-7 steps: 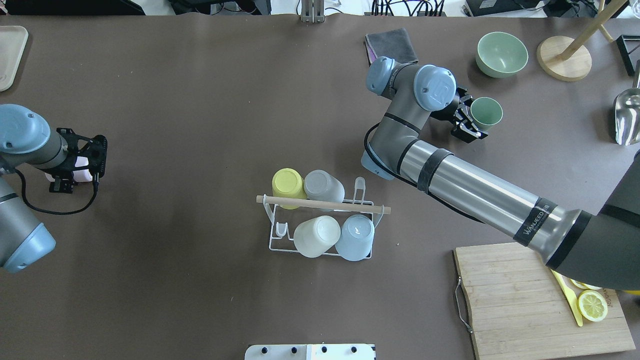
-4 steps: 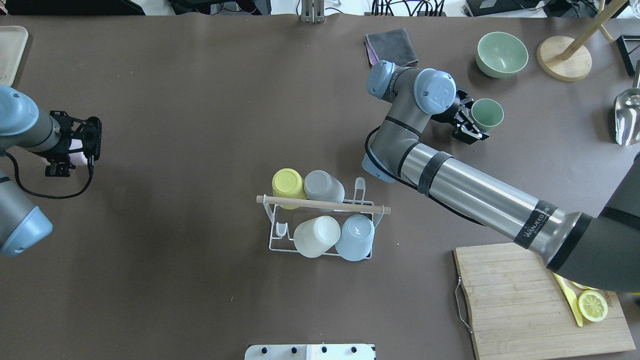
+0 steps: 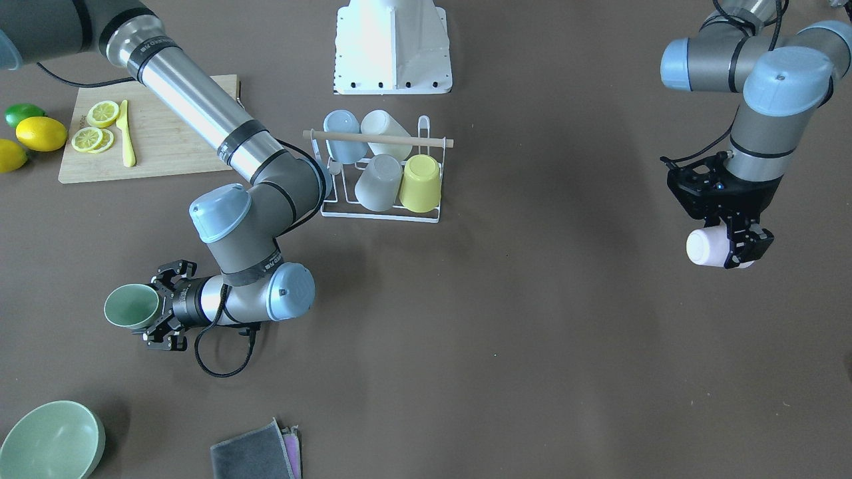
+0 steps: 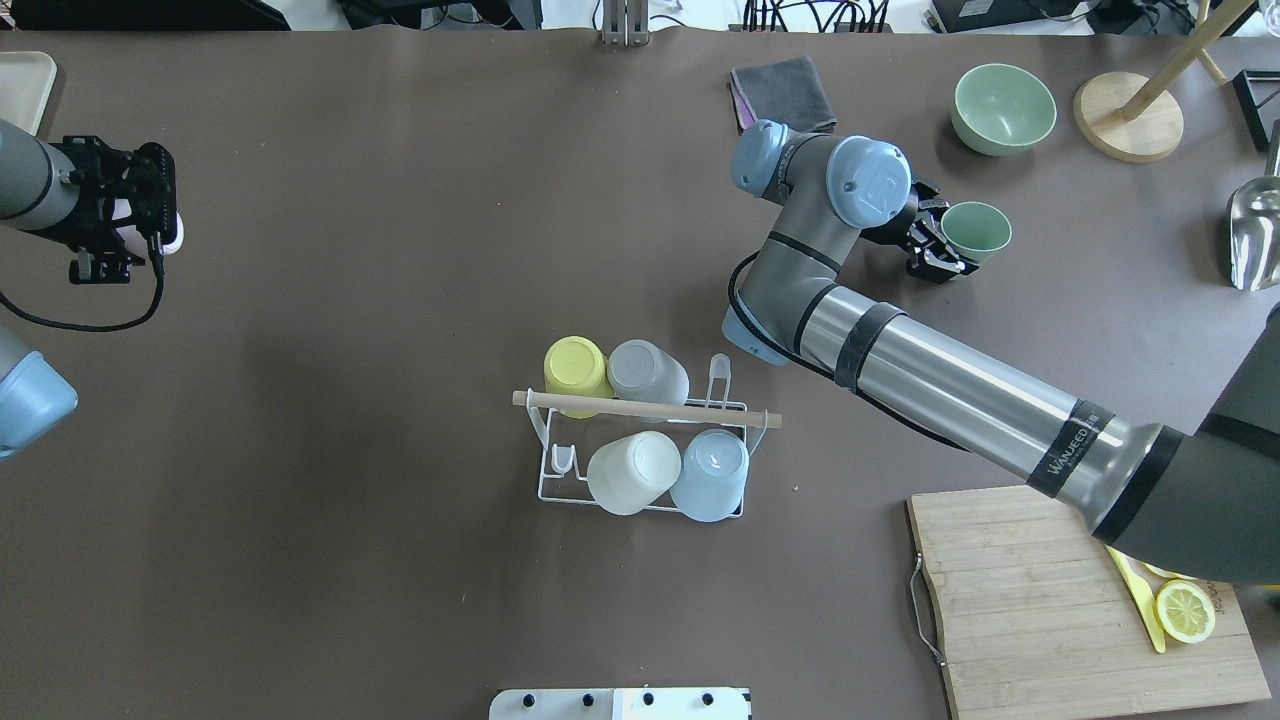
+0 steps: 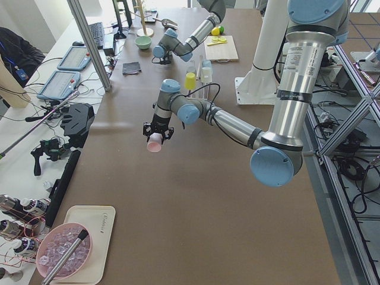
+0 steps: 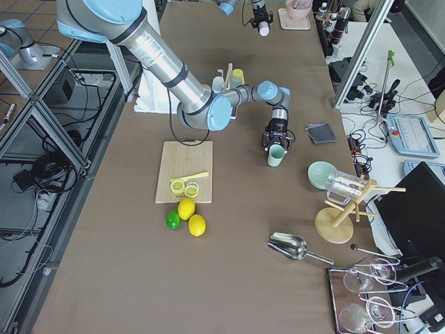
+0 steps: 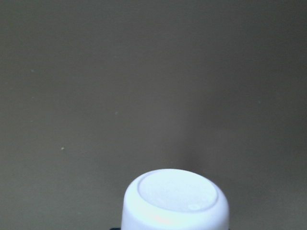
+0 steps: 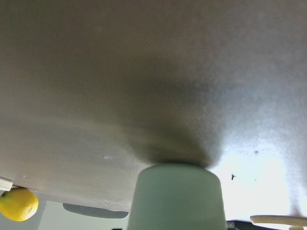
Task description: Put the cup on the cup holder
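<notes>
The cup holder [image 4: 548,470], a white wire rack with a wooden rod [image 4: 645,408], stands mid-table and also shows in the front view [image 3: 381,211]. A yellow, a grey, a cream and a blue cup sit on its prongs. My right gripper [image 4: 938,248] is shut on a green cup [image 4: 977,229] beyond and to the right of the rack, held tilted with its mouth showing [image 3: 130,306]. My left gripper [image 3: 731,249] is shut on a pale pink cup [image 3: 700,247], held off the table far to the left [image 4: 176,232]. The pink cup's base shows at the bottom of the left wrist view [image 7: 172,196].
A green bowl [image 4: 1003,108], a grey cloth [image 4: 783,92], a wooden stand [image 4: 1128,118] and a metal scoop [image 4: 1255,232] lie at the far right. A cutting board [image 4: 1040,600] with lemon slices and a yellow knife lies near right. A tray [image 4: 22,95] lies far left.
My left arm has carried the pink cup further from the robot along the table's left edge. My right gripper has closed on the green cup.
</notes>
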`<state>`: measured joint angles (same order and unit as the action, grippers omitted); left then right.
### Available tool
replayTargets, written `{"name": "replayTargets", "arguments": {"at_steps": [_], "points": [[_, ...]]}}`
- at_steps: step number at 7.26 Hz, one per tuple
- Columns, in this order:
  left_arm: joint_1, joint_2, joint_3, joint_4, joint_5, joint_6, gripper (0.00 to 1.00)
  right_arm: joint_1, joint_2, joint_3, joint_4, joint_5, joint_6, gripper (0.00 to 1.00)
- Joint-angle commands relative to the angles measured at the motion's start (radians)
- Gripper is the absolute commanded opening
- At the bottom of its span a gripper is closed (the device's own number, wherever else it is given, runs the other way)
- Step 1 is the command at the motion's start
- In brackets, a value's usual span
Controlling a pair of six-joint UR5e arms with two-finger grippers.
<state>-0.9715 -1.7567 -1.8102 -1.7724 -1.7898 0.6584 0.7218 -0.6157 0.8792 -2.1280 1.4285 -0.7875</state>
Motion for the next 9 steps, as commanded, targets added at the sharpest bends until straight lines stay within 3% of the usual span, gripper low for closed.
{"name": "replayTargets", "arguments": {"at_steps": [1,3,5,7,9], "points": [[-0.010,-0.020,-0.014,-0.002,0.056,0.003,0.24,0.019,-0.007,0.085,-0.058,0.001,-0.006,0.66],[-0.030,-0.043,-0.027,-0.001,0.050,-0.066,0.19,0.083,-0.103,0.289,-0.078,0.024,-0.010,0.66],[-0.032,-0.035,-0.026,-0.149,-0.021,-0.181,0.20,0.166,-0.180,0.490,-0.081,0.198,-0.003,0.66],[-0.029,-0.032,-0.011,-0.359,-0.117,-0.305,0.19,0.235,-0.180,0.538,-0.060,0.385,0.052,0.66],[-0.016,-0.029,0.035,-0.641,-0.182,-0.450,0.19,0.286,-0.228,0.608,0.055,0.579,0.089,0.66]]}}
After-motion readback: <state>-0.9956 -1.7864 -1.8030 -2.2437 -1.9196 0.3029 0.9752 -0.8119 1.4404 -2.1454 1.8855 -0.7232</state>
